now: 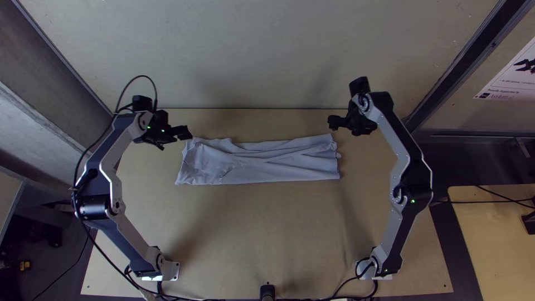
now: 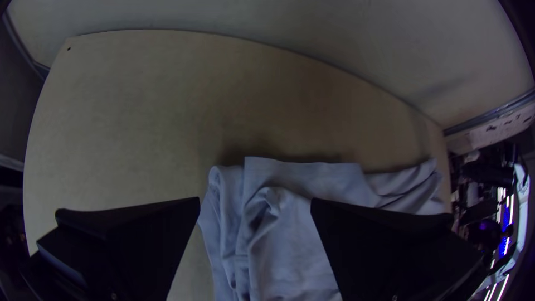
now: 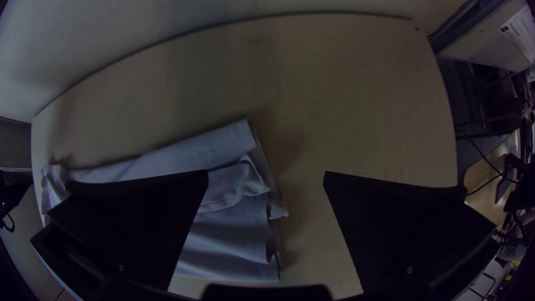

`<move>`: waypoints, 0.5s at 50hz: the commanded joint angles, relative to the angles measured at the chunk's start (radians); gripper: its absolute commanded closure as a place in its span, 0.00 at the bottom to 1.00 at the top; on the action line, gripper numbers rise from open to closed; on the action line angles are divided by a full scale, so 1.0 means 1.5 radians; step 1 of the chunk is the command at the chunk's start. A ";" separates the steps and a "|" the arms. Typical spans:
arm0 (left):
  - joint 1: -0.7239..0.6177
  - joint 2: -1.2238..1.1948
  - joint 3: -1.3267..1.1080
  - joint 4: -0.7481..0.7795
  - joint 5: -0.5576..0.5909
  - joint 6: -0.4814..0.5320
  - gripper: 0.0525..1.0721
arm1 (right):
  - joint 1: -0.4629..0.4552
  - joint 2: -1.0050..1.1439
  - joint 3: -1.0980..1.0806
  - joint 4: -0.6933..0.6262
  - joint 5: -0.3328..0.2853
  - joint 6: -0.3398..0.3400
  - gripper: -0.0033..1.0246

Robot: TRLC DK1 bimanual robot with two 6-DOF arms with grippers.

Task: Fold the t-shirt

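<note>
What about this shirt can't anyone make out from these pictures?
- Top view: the lower layers of the shirt, hidden by the upper ones; which end is the collar, lost in the folds.
- Left wrist view: cloth behind the left gripper's fingers, and more cut off by the picture's edge.
- Right wrist view: part of the shirt, hidden by one finger of the right gripper.

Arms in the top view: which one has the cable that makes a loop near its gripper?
The left arm: a black cable arches beyond its gripper, unlike at the right arm.
</note>
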 commanded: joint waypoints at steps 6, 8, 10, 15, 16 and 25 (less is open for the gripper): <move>0.060 -0.039 -0.001 -0.072 0.089 -0.015 0.04 | -0.004 -0.073 -0.035 -0.004 0.006 0.014 0.04; 0.072 -0.038 -0.002 -0.096 0.114 -0.012 0.04 | -0.005 -0.081 -0.043 -0.004 0.006 0.013 0.04; 0.085 -0.036 -0.004 -0.112 0.135 -0.010 0.04 | -0.005 -0.087 -0.050 -0.004 0.006 0.013 0.04; 0.114 -0.030 -0.019 -0.149 0.193 0.007 0.04 | -0.003 -0.097 -0.062 -0.004 0.006 0.012 0.04; 0.119 -0.029 -0.024 -0.154 0.200 0.012 0.04 | -0.002 -0.099 -0.064 -0.004 0.006 0.012 0.04; 0.174 0.031 -0.041 -0.185 0.304 0.042 0.04 | 0.016 -0.115 -0.084 -0.004 0.008 0.012 0.04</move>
